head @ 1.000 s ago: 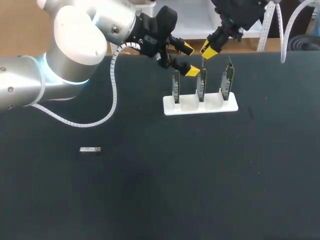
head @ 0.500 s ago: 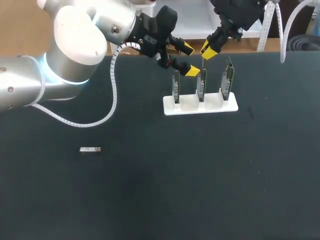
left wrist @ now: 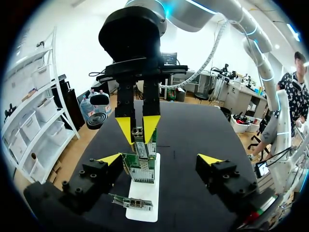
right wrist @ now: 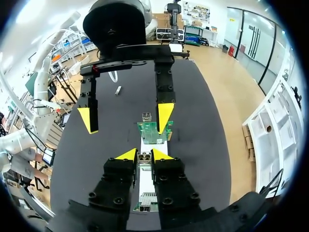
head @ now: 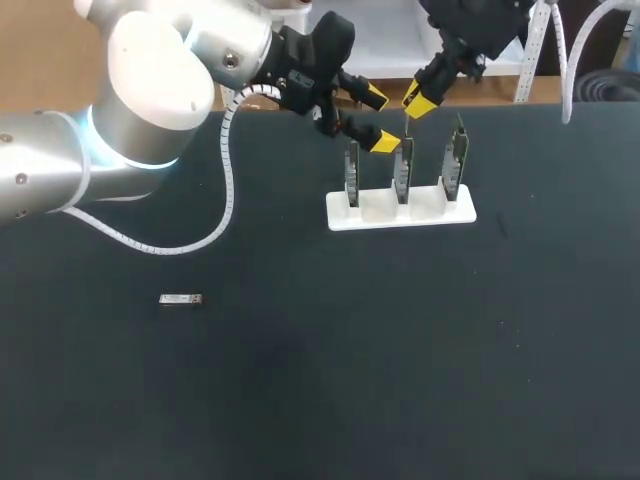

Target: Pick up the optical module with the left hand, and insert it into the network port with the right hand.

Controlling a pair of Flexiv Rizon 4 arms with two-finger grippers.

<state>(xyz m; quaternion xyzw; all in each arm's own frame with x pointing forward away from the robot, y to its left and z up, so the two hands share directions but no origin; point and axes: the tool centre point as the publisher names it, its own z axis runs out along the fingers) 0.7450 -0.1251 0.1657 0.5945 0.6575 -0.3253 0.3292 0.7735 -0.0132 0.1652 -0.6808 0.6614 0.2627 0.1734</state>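
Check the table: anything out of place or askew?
A small silver module lies loose on the table, well apart from the white rack where the left gripper and right gripper are. Nothing else stands out.

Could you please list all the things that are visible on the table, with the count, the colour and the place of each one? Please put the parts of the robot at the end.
optical module on the table: 1, silvery, lying flat on the left arm's side, far from the holder.
optical module in the gripper: 1, silvery, held just over the middle board.
circuit boards: 3, green, upright in a row in the holder.
holder: 1, white, near the far edge of the table.
table: 1, black.
left gripper: 1, yellow tips, open, beside the top of the boards, holding nothing.
right gripper: 1, yellow tips, shut on the held module above the middle board.
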